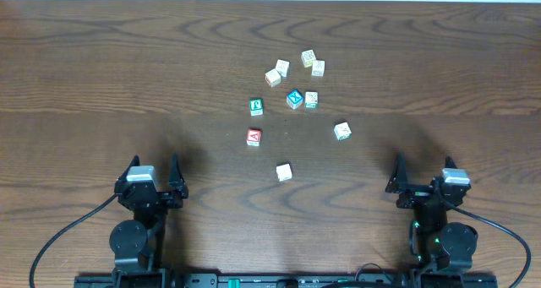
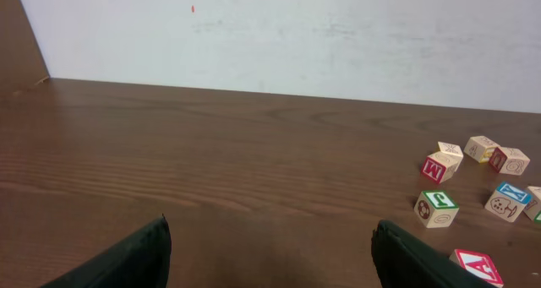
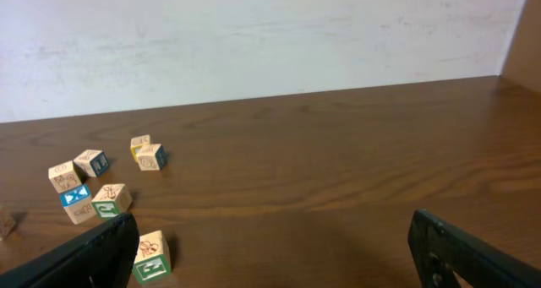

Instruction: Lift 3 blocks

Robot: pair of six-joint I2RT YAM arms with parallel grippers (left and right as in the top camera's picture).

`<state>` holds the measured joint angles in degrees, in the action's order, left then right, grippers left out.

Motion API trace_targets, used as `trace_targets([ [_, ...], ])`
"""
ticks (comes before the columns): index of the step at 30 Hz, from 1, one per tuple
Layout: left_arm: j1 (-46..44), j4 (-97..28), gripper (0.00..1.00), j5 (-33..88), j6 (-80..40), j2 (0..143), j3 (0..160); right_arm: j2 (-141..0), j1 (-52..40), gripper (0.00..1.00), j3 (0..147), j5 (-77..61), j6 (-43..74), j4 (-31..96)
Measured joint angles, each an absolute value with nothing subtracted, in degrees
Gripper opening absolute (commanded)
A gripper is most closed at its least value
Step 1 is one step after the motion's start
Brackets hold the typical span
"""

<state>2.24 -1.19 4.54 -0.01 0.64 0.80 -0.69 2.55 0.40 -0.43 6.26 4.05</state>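
Note:
Three blocks lie apart on the wooden table (image 1: pixel 101 77). The red-faced block (image 1: pixel 254 137) with a white letter also shows at the left wrist view's lower right (image 2: pixel 478 265). The pale block with green marks (image 1: pixel 341 131) sits just beside my right gripper's left finger (image 3: pixel 84 258) in the right wrist view (image 3: pixel 150 256). The nearly plain cream block (image 1: pixel 284 171) lies nearest the front. My left gripper (image 1: pixel 154 168) (image 2: pixel 270 254) and right gripper (image 1: pixel 421 171) (image 3: pixel 275 246) rest near the front edge, both open and holding nothing.
Behind the three stand a green-faced cube (image 1: pixel 256 107) (image 2: pixel 437 209), a blue-faced cube (image 1: pixel 294 99) (image 2: pixel 507 201) and a cluster of several pale cubes (image 1: pixel 296 67). A pale wall (image 2: pixel 279 35) rises past the far table edge.

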Motion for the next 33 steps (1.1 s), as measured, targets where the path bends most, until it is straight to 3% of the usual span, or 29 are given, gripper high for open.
trace_targets([
  [33, 2.24, -1.17, 0.77, 4.54, -0.01, 0.64, 0.8, -0.69, 2.55, 0.99, 0.4, 0.64, 6.26, 0.01],
])
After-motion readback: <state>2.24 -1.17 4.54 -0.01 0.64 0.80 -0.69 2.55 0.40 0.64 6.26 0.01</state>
